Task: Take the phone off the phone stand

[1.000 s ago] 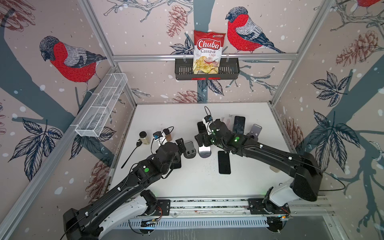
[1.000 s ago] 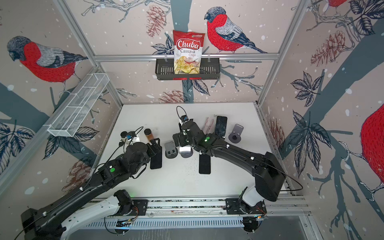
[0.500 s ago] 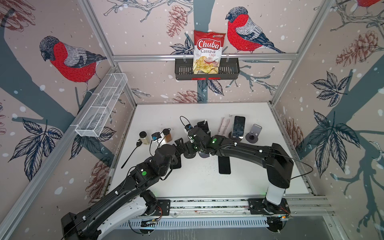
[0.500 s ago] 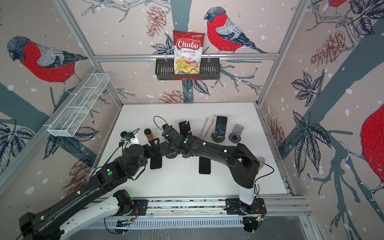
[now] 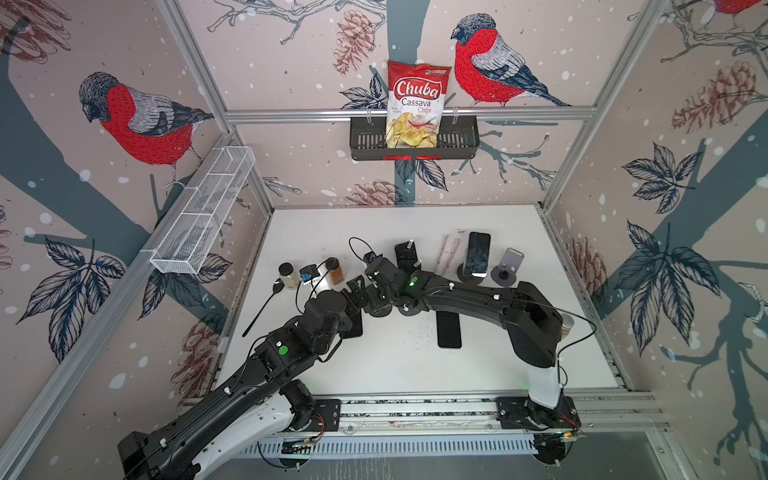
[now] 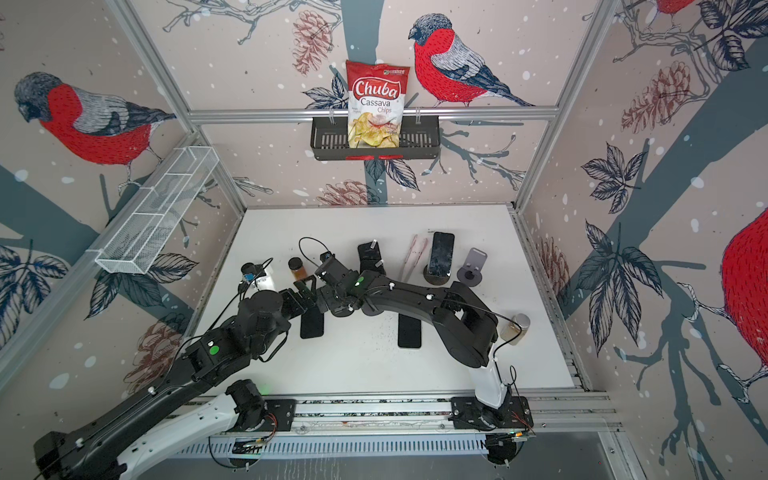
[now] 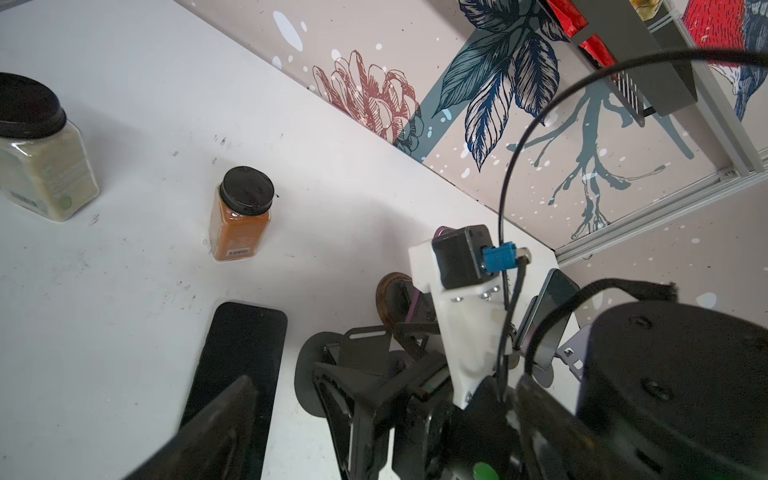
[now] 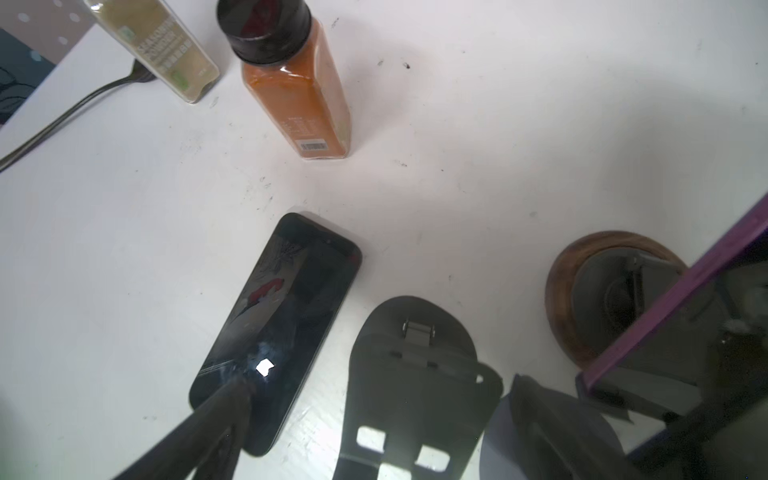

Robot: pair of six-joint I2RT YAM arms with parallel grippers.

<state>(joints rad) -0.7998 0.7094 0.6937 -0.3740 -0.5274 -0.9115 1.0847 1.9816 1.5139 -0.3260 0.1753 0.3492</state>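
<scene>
A purple-edged phone point(image 8: 702, 332) leans on a round wooden phone stand point(image 8: 561, 291), close beside my right gripper point(image 8: 378, 380). That gripper is open, its dark fingers point(image 8: 216, 419) straddling an empty black folding stand point(image 8: 415, 374) without touching it. A black phone point(image 8: 282, 316) lies flat next to that stand. In both top views my right gripper point(image 5: 376, 297) reaches across the middle and almost meets my left gripper point(image 5: 356, 291), which is open above the flat phone point(image 5: 354, 328). Another phone point(image 5: 477, 254) stands on a round stand at the back right.
An orange spice jar point(image 7: 241, 216) and a pale seasoning jar point(image 7: 37, 166) stand at the left, with a black spoon point(image 5: 266, 305) beside them. An empty grey stand point(image 5: 508, 266), a pink packet point(image 5: 446, 257), a flat phone point(image 5: 449, 328) and a jar point(image 6: 515, 328) occupy the right side.
My right arm has swung left across the table, from the phones near the middle to the black stand beside my left gripper. The left arm has barely moved. Both grippers stayed open.
</scene>
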